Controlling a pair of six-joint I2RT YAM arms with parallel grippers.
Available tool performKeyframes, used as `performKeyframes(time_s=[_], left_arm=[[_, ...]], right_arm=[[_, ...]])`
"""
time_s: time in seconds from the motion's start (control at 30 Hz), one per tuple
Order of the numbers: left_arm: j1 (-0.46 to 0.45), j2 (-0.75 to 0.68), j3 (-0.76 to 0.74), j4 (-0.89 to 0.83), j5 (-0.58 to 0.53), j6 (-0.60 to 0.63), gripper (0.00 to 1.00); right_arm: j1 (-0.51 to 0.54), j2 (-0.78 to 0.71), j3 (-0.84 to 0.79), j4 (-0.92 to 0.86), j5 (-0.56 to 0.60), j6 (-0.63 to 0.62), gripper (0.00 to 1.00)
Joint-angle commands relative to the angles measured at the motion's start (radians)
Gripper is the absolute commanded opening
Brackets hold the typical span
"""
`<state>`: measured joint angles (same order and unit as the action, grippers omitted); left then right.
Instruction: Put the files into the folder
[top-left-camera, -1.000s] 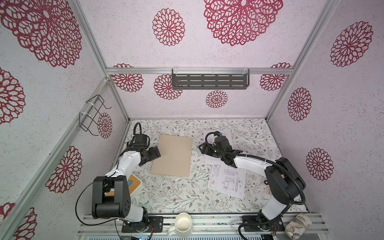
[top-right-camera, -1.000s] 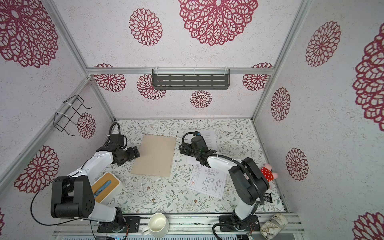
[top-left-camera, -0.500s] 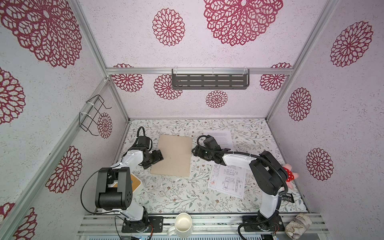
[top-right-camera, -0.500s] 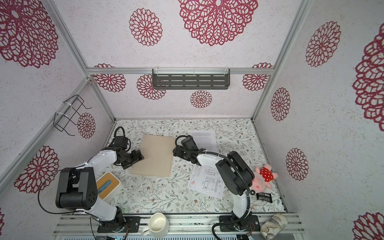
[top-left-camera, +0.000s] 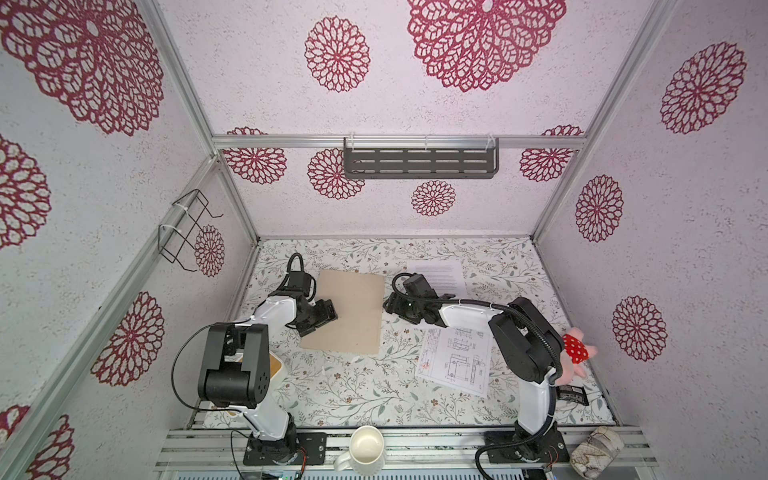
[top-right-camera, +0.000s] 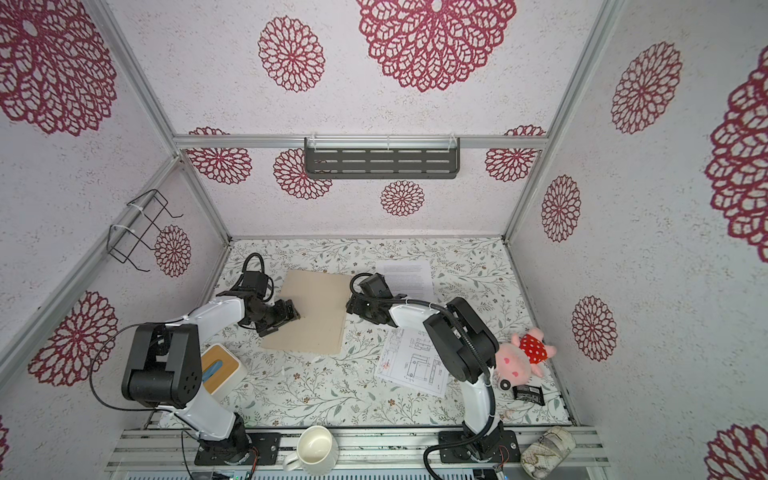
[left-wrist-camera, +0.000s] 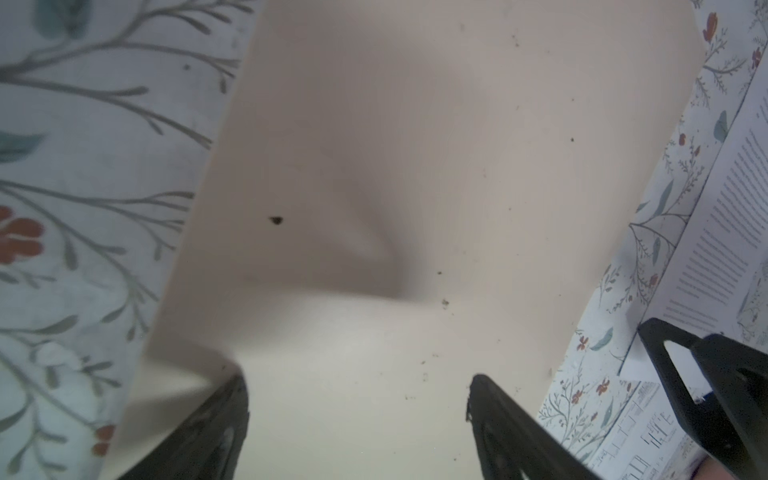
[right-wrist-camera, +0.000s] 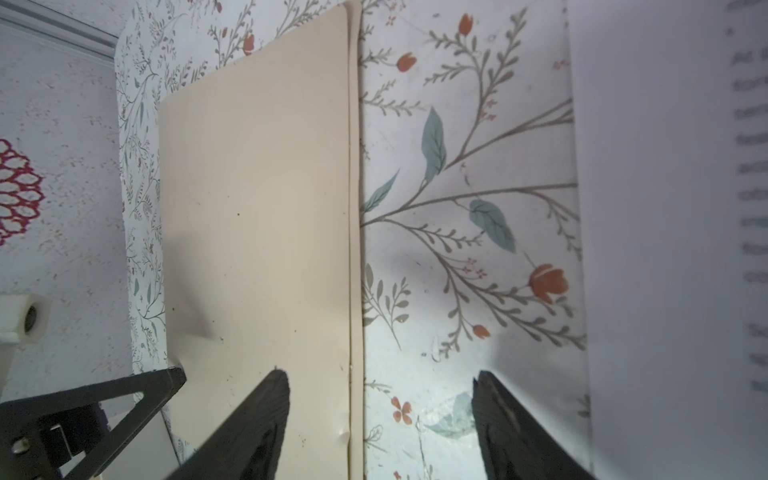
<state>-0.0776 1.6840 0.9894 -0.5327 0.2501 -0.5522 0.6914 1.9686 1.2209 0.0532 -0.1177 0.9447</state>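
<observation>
Centrally, folder (top-left-camera: 353, 307) lies flat; left gripper (top-left-camera: 329, 312), jaws wide, over its left edge; right gripper (top-left-camera: 387, 303), jaws wide, at its right edge. Text sheet (top-left-camera: 442, 275) and drawing (top-left-camera: 455, 360) lie to its right.

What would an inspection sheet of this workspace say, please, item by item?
Surface: floral table cover, flat.
Job's things: folder closed, flat; text sheet and drawing sheet lie outside it, to its right.
Clutter: tissue box, mug, plush pig, black packet.
Grippers: left gripper open at folder's left edge; right gripper open, fingers astride its right edge.
Cables: black cable loop behind each wrist.
Surroundings: grey shelf, wire rack on walls.
</observation>
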Motion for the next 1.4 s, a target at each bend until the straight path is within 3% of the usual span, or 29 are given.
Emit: performKeyframes(time_s=[0.0,0.33,0.67,1.37], left_arm=[[-0.021,0.032,0.030,0.022,0.017,-0.016,0.84],[-0.014,-0.070,0.046,-0.051,-0.081,-0.005,0.86],[0.081,-0.082,-0.008,-0.059,-0.136,0.029,0.88],[0.056,0.052,0.025,0.009,0.058,0.052,0.86]], right_arm=[[-0.018,-0.006,0.024,-0.013,-0.005,0.017,0.73],[-0.019,-0.003,0.022,0.021,-0.036,-0.001,0.73],[-0.015,0.009,0.019,0.074,-0.059,0.001,0.74],[-0.031,0.010,0.014,0.073,-0.080,0.015,0.83]])
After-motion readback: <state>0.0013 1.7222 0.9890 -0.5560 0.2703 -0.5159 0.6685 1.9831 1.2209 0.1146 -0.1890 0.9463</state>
